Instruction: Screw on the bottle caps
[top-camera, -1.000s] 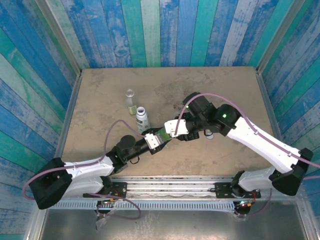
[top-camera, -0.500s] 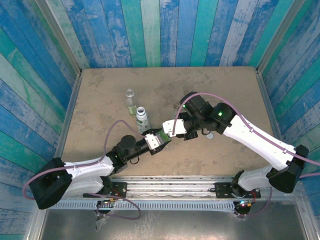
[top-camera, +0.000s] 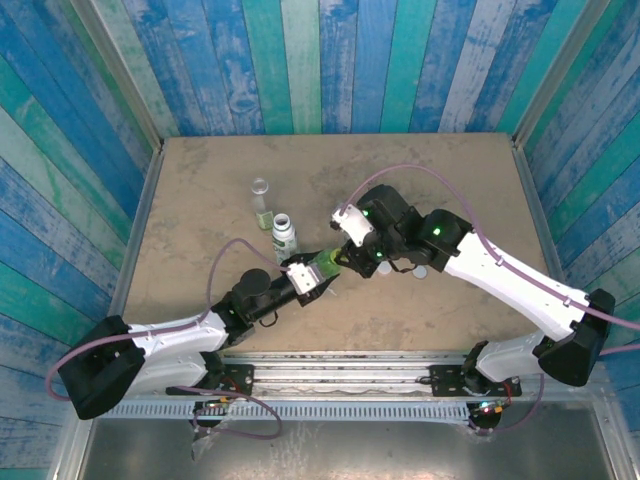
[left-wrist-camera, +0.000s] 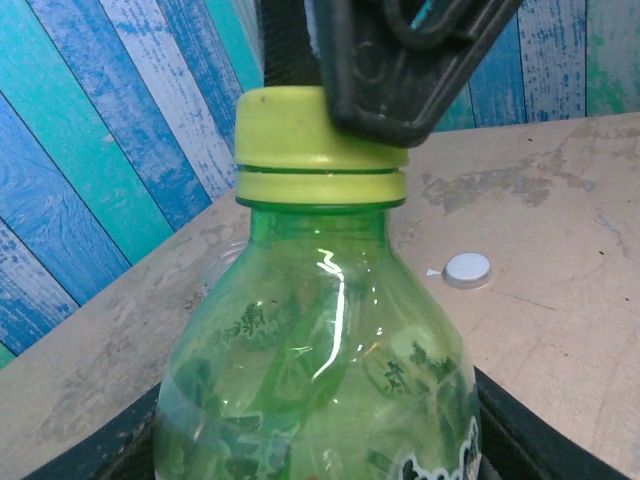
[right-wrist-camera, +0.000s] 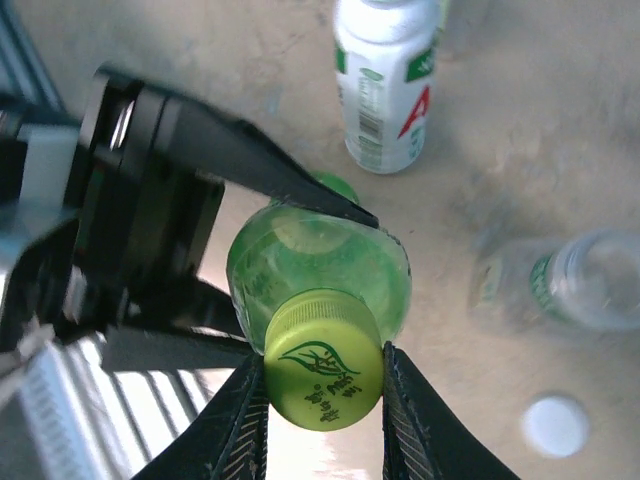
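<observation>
- The yellow-green cap has on top a dark green leaf drawing with a few small characters under it, too small to read.
- The white bottle has a barcode, a big red mark like the letter A, and green print that is not legible.
- The green bottle shows faint characters and cut-off white letters, not readable.

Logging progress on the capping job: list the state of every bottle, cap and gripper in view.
green bottle, held by the left gripper, cap on its neck.
yellow-green cap, seated on the green bottle, pinched by the right gripper.
left gripper, shut on the green bottle.
right gripper, shut on the yellow-green cap.
white-labelled bottle, standing upright, seemingly uncapped.
clear bottle, upright, mouth open.
white cap, lying loose, on no bottle.
</observation>
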